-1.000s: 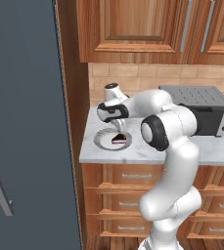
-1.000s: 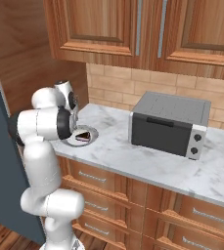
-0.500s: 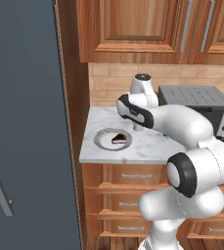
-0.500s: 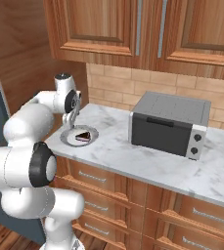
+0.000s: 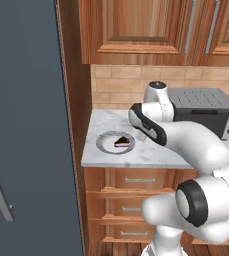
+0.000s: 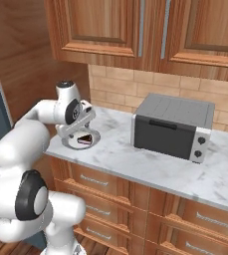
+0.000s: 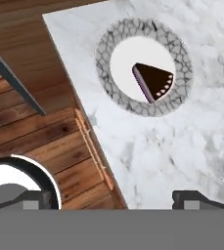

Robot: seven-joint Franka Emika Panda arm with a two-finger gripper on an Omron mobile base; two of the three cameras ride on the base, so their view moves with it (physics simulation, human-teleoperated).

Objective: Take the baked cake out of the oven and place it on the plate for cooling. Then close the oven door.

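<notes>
The big dark grey panel (image 5: pixel 21 125) takes up the whole left side of the left base view, floor to ceiling, right next to the wood wall. Upper cabinets (image 6: pixel 135 27) run along the top with a tile backsplash under them. Below that is the marble bench (image 6: pixel 150 159) with wooden drawers (image 6: pixel 95 182) underneath. A grey toaster-style oven (image 6: pixel 172 127) sits on the bench toward the right, its door shut.

The white arm (image 5: pixel 186 145) reaches over the bench's left end. Its hand (image 7: pixel 113 197) is released, fingers spread wide with nothing between them, hovering above the bench edge just beside the plate.

The plate (image 7: pixel 107 83), with a grey marbled rim and white middle, sits near the bench's left corner. On it lies the cake (image 7: pixel 155 80), a dark chocolate wedge with a pinkish side and small white dots along one edge.
</notes>
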